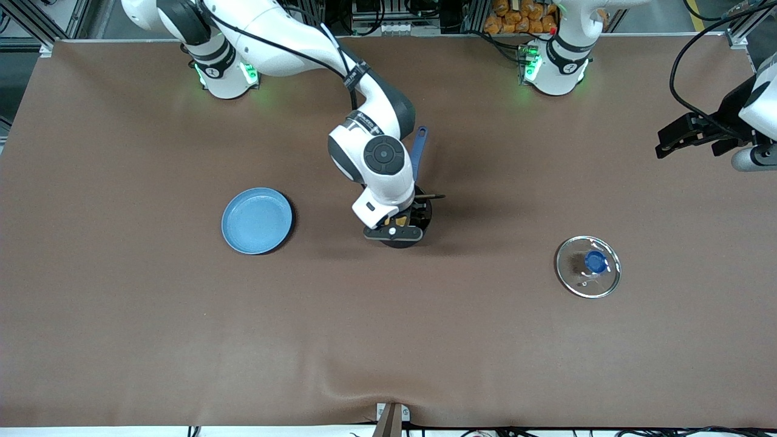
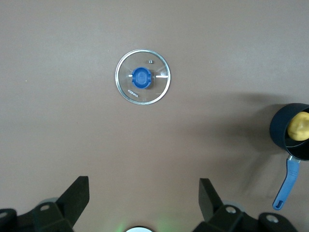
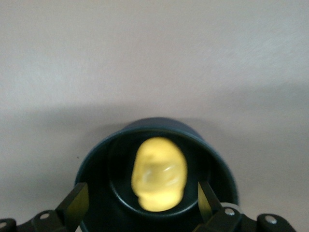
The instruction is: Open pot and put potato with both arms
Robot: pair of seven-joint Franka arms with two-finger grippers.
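The black pot (image 1: pixel 427 212) with its blue handle (image 1: pixel 419 152) stands mid-table, uncovered. The yellow potato (image 3: pixel 159 174) lies inside the pot (image 3: pixel 96 159). My right gripper (image 1: pixel 394 229) hangs just over the pot and hides most of it in the front view. It is open, with its fingers (image 3: pixel 76 199) on either side of the potato. The glass lid (image 1: pixel 588 266) with a blue knob lies flat on the table toward the left arm's end. My left gripper (image 1: pixel 671 141) is open and empty, held high over the table near that end. Its wrist view shows the lid (image 2: pixel 143 77), the pot (image 2: pixel 279 129) and the potato (image 2: pixel 299 125).
A light-blue plate (image 1: pixel 258 220) lies on the table toward the right arm's end, beside the pot. A heap of orange-brown lumpy items (image 1: pixel 522 15) sits off the table near the left arm's base. The brown cloth has a fold at its front edge (image 1: pixel 391 403).
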